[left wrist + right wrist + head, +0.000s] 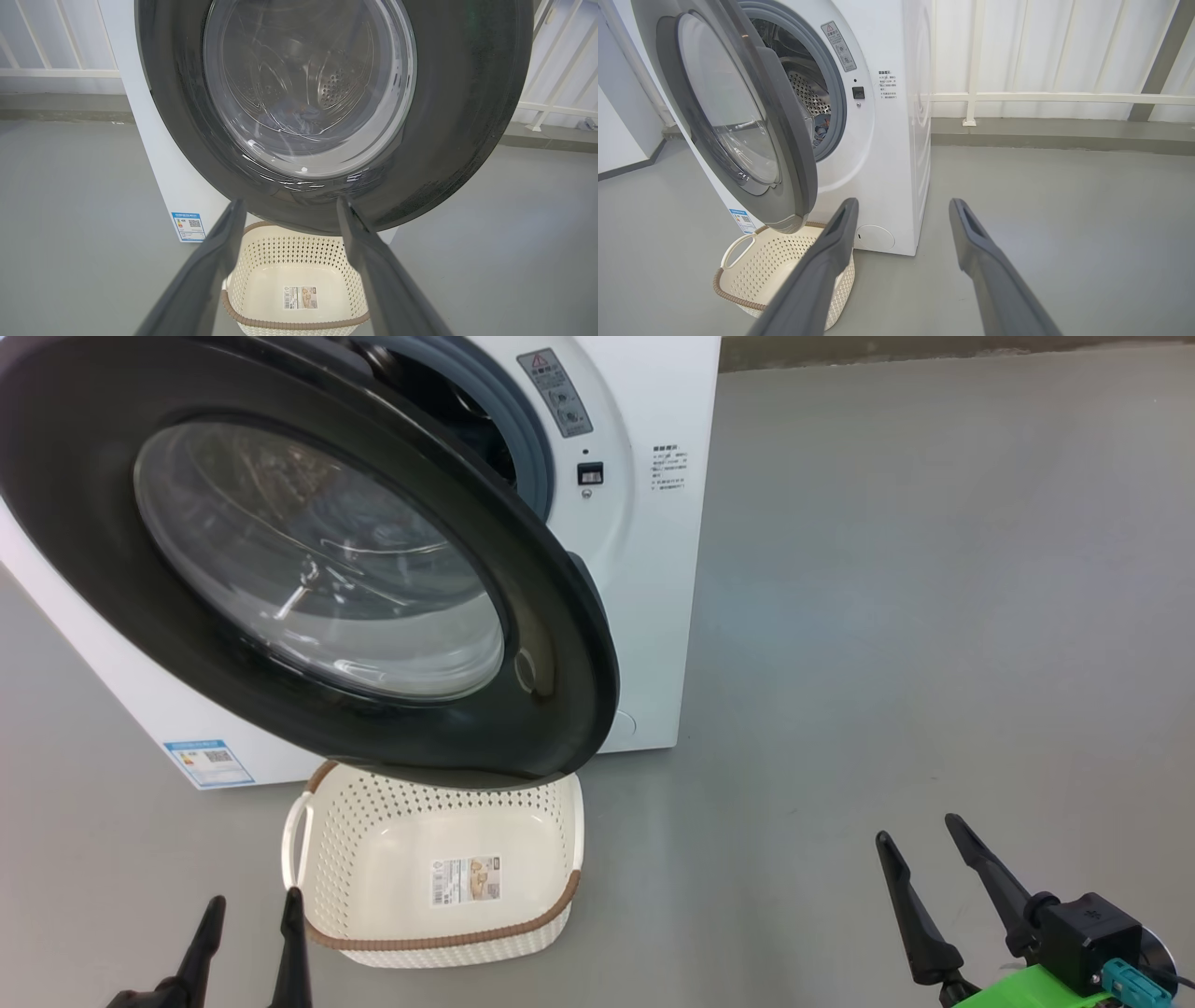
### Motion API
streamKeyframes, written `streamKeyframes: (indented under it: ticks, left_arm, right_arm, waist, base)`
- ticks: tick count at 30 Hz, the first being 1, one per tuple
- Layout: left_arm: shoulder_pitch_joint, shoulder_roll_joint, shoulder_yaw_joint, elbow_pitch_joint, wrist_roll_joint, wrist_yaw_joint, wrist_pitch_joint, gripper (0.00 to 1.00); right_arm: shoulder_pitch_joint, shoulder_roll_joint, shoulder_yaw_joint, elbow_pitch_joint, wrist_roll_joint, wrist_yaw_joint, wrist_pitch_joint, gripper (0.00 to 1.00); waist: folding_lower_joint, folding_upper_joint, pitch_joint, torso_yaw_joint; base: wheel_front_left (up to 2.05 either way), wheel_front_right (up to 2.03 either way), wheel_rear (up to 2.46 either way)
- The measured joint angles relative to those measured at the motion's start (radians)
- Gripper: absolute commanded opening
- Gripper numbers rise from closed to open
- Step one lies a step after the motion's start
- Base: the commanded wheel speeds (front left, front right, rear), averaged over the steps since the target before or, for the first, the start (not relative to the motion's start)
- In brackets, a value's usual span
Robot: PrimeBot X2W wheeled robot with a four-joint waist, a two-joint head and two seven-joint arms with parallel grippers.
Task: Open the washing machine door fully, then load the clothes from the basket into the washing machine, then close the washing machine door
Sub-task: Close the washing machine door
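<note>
The white washing machine (644, 569) stands on the floor with its glossy black round door (523, 616) swung partway out over the basket (439, 947). The cream perforated basket holds nothing but the sticker on its bottom. A bluish bundle of clothes (289, 116) lies in the steel drum, seen through the door glass and through the gap (823, 130). My left gripper (252, 901) is open just left of the basket, with nothing between its fingers. My right gripper (920, 831) is open over bare floor to the right, well away from the machine.
Grey floor spreads to the right of the machine. A white railing (1064, 98) and pale wall run behind it. A blue energy label (207, 763) and a round filter cover (875, 237) sit low on the machine's front.
</note>
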Motion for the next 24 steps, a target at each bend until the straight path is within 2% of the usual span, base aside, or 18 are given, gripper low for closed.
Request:
streamKeyframes:
  ticks: [2,4,17,24]
  left_arm:
    - [0.000,0.000,-0.001,0.000,0.000,0.001,0.000,1.00]
    - [0.000,0.000,-0.003,0.000,0.000,0.001,0.000,1.00]
    - [0.000,0.000,-0.005,-0.001,0.000,0.023,-0.027,1.00]
    - [-0.003,-0.003,-0.014,-0.003,0.000,0.032,-0.028,1.00]
  right_arm:
    - [0.000,0.001,0.000,-0.001,0.000,0.000,0.000,1.00]
    - [0.000,0.003,-0.001,-0.001,0.000,0.000,0.000,0.00]
    - [-0.006,0.005,0.010,0.010,0.002,0.000,0.010,0.00]
    - [-0.094,0.000,0.032,0.093,0.014,0.000,0.007,0.00]
  waist:
    - [0.0000,0.0000,0.001,0.001]
    - [0.0001,0.0000,0.002,0.001]
    - [0.0000,0.0000,0.012,0.003]
    - [0.0001,0.0000,0.027,0.011]
  base:
    - [0.00,0.00,0.00]
    - [0.00,0.00,0.00]
    - [0.00,0.00,0.00]
    - [0.00,0.00,0.00]
